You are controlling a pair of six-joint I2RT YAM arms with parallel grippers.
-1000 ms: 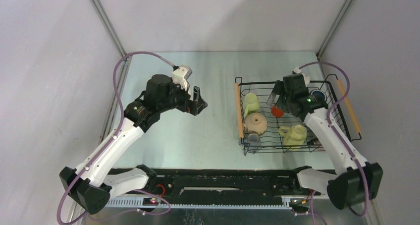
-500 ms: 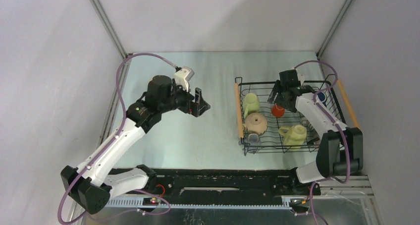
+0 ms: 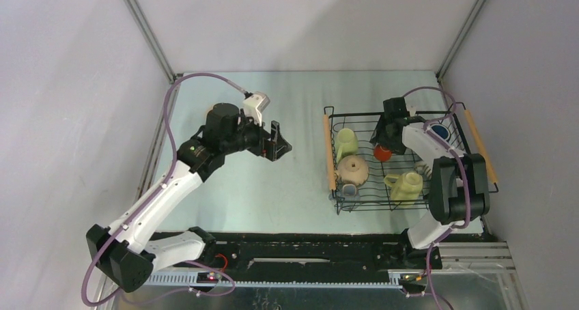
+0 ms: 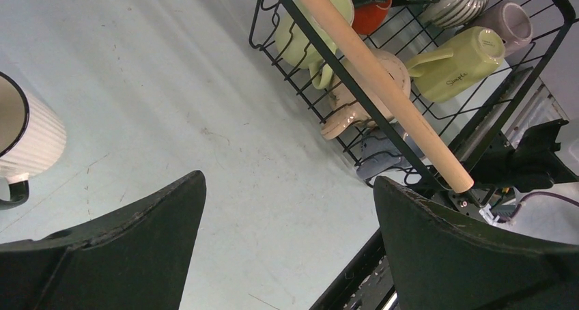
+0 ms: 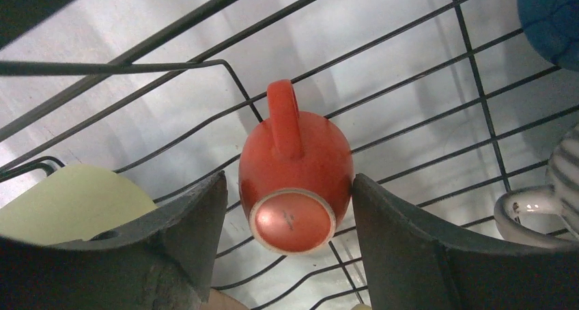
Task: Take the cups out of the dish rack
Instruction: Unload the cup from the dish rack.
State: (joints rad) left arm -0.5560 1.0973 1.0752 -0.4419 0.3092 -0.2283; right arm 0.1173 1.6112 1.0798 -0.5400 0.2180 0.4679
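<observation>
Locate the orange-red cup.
Top view: the orange-red cup lies in the dish rack, far middle, right of the far yellow-green cup; right wrist view shows it between the right gripper's fingers.

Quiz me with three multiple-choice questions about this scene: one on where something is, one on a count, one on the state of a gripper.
1. Where is the right gripper?
A. Over bare table.
B. Down in the dish rack, a finger on each side of the orange-red cup.
C. Back at the arms' bases.

2. How many cups in the rack are pale yellow-green?
A. One.
B. Two.
C. Four.

3. How is the left gripper?
A. Open and empty.
B. Shut on a blue cup.
C. Shut on a wooden rod.

Answers:
1 B: its wrist view shows the orange-red cup between its fingers, over the rack wires.
2 B: one pale yellow-green cup lies at the rack's left side, another near its front.
3 A: its fingers stand wide apart with nothing held between them.
</observation>
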